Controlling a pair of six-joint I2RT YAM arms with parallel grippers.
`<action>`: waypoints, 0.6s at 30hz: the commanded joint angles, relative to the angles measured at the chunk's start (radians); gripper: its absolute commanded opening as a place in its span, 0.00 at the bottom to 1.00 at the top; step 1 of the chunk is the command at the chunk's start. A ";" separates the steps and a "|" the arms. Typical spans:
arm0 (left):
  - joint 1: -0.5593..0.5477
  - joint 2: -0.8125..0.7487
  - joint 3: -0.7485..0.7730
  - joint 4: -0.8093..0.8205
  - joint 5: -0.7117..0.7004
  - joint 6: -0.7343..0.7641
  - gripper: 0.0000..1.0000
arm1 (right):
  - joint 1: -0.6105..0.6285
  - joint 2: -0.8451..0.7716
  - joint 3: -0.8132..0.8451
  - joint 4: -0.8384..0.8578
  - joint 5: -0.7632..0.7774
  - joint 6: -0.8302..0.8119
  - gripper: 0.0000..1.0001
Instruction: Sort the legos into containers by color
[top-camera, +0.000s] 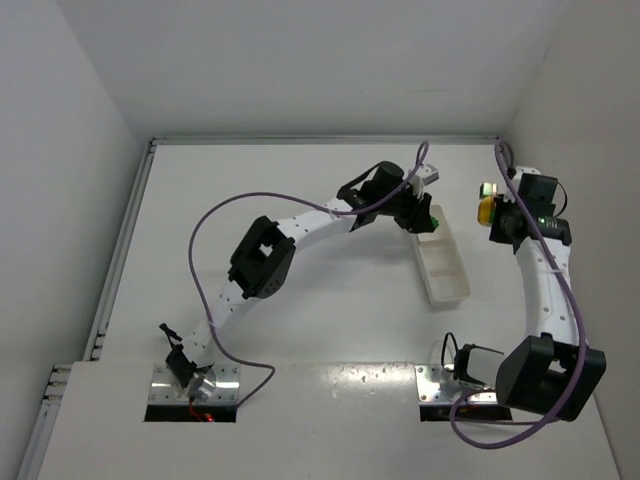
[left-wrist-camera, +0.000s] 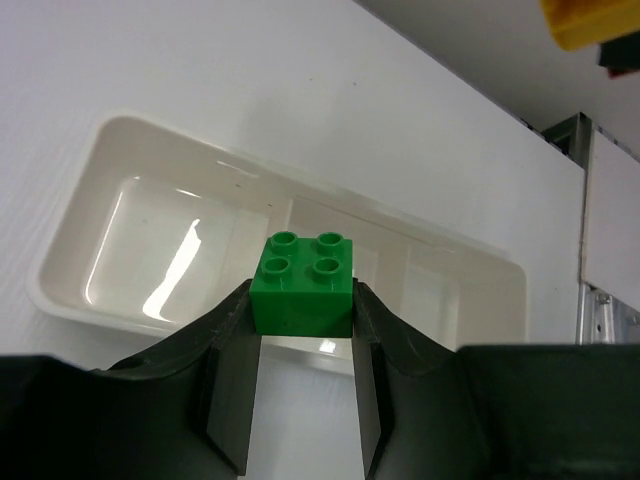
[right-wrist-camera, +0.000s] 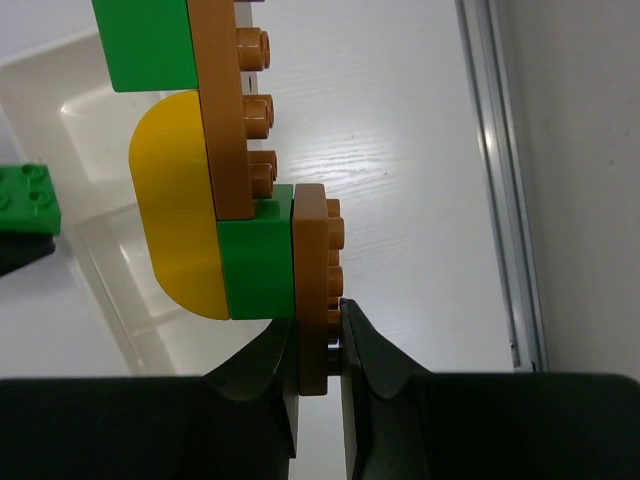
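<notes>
We see a white table (top-camera: 300, 200) with both arms reaching across it toward the far right. The left arm (top-camera: 265, 260) curves from its base to the far end of the tray. The right arm (top-camera: 545, 290) rises along the right side and ends just beside that same end.

The long white tray (top-camera: 445, 270) lies at a slant between the two arms. From the left wrist we make out one large compartment (left-wrist-camera: 170, 250) and smaller sections beyond a divider, all of them bare where they show.

The right gripper (right-wrist-camera: 318, 340) is clamped on the edge of an orange-brown plate (right-wrist-camera: 312, 290). That plate belongs to a joined cluster of legos (right-wrist-camera: 215, 200), which also has a rounded yellow piece (right-wrist-camera: 175, 200), two green blocks and a second orange-brown plate. The cluster hangs beside the tray's far end, off the table.

The left gripper (left-wrist-camera: 303, 330) is closed on a single green brick (left-wrist-camera: 303, 285), studs up, one finger on each side. The brick sits over the tray near the divider. It does not touch the tray.
</notes>
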 joint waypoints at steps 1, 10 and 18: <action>0.012 0.044 0.094 0.054 -0.030 -0.039 0.07 | -0.040 -0.018 0.006 -0.033 -0.096 0.028 0.00; 0.012 0.185 0.198 0.142 -0.100 -0.051 0.40 | -0.071 0.025 0.048 -0.132 -0.316 -0.048 0.00; 0.023 0.160 0.224 0.198 -0.110 -0.099 0.80 | -0.071 0.056 0.057 -0.123 -0.359 -0.093 0.00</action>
